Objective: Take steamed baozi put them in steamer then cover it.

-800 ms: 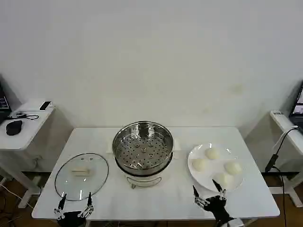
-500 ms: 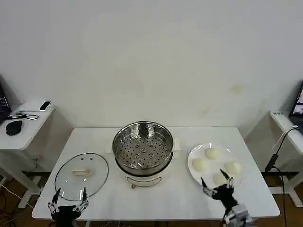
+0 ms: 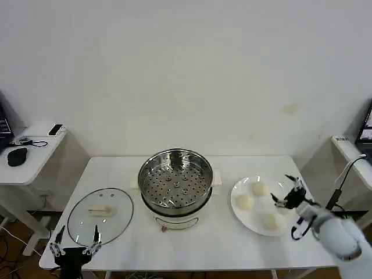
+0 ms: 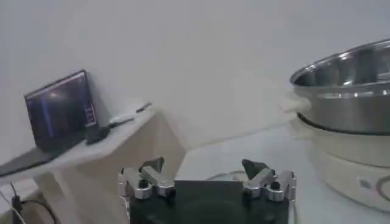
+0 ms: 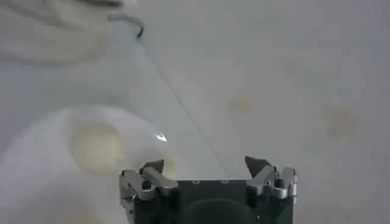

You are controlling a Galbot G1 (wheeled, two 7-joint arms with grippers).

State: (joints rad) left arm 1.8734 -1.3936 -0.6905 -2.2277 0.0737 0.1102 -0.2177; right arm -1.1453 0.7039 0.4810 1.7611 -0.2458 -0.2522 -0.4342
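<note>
1. Since 0.8 s ago the right gripper (image 3: 289, 195) has swung from the table's near edge up over the far right side of the flat white round plate (image 3: 238, 210); the left gripper (image 3: 74, 247) has risen a little at the near left corner.
2. Right gripper: jaws spread wide, holding nothing, apparently lining up over the plate's right-hand bun.
3. Left gripper: also wide open and empty, idle near the rim of the clear round glass cover (image 3: 100, 215).
4. Small cream-white steamed baozi: 3 (image 3: 246, 201) show on the plate; the right gripper stands where a further one could lie. Being round, they have no long axis.
5. Shiny stainless-steel steamer (image 3: 175, 181) stands mid-table, open end up, perforated tray bare, ready for loading.
6. Cover lies flat left of the steamer, its cream bar handle (image 3: 99, 211) upward, its long axis running left-right.
</note>
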